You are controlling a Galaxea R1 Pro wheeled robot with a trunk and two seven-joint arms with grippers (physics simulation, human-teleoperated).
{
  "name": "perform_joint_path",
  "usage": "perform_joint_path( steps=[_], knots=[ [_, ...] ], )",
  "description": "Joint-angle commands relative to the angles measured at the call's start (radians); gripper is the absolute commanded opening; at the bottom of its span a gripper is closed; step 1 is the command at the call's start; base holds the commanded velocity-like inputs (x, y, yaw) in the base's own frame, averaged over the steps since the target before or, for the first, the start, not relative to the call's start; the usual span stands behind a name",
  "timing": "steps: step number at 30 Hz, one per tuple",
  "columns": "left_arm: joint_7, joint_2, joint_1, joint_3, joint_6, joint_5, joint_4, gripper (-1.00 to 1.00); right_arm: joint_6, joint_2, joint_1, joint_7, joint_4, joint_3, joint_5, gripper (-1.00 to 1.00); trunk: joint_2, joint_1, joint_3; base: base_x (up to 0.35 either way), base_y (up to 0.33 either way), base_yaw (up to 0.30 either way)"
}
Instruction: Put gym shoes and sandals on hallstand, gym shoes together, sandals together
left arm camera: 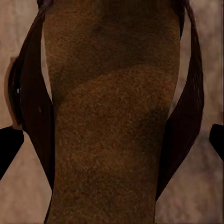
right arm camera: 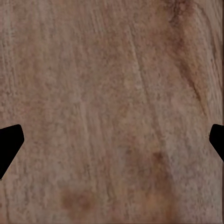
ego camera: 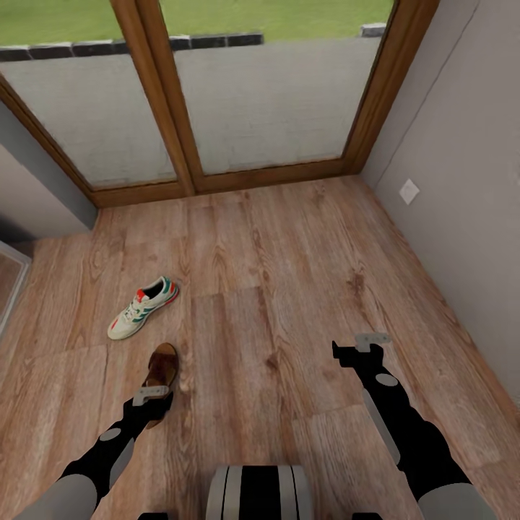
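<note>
Hovering spread-fingered, the left pincer (ego camera: 152,396) sits directly over the sandal (ego camera: 162,367), whose long axis points toward the window; the right pincer (ego camera: 359,345), also spread, hangs well apart.

- A home corridor: wood-plank floor (ego camera: 289,289) running to a wood-framed glass door (ego camera: 217,94), with grass and paving visible outside
- Grey walls (ego camera: 462,159), 1 white wall plate (ego camera: 409,191)
- 1 sneaker (ego camera: 144,307) and 1 sandal (ego camera: 162,368) lying loose on the planks
</note>
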Motion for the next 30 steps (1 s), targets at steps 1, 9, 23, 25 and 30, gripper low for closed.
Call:
perform_joint_path(
  steps=[1,9,23,25,30],
  knots=[
    [-0.006,-0.001,0.0,0.009,-0.004,-0.01,0.001,1.0,0.004,-0.001,-0.001,-0.01,-0.001,0.004,-0.008,1.0,0.0,0.0,0.0,0.0,0.0,-0.087],
    [-0.007,0.0,0.0,0.008,-0.005,-0.01,0.001,1.0,0.004,-0.001,-0.001,-0.01,-0.003,0.004,-0.008,1.0,-0.002,0.003,-0.034,0.0,0.0,-0.012],
    [-0.007,0.001,0.0,0.011,-0.005,-0.009,0.001,1.0,0.004,-0.001,-0.001,-0.01,-0.006,0.004,-0.008,1.0,-0.004,0.007,-0.078,0.0,0.0,0.0],
    [-0.007,0.001,0.0,0.011,-0.005,-0.009,0.001,1.0,0.004,-0.001,-0.001,-0.01,-0.006,0.004,-0.008,1.0,-0.004,0.007,-0.078,0.0,0.0,0.0],
    [-0.007,0.001,0.0,0.011,-0.005,-0.009,0.001,1.0,0.004,-0.001,-0.001,-0.01,-0.006,0.004,-0.008,1.0,-0.004,0.007,-0.079,0.0,0.0,0.0]
  ],
)
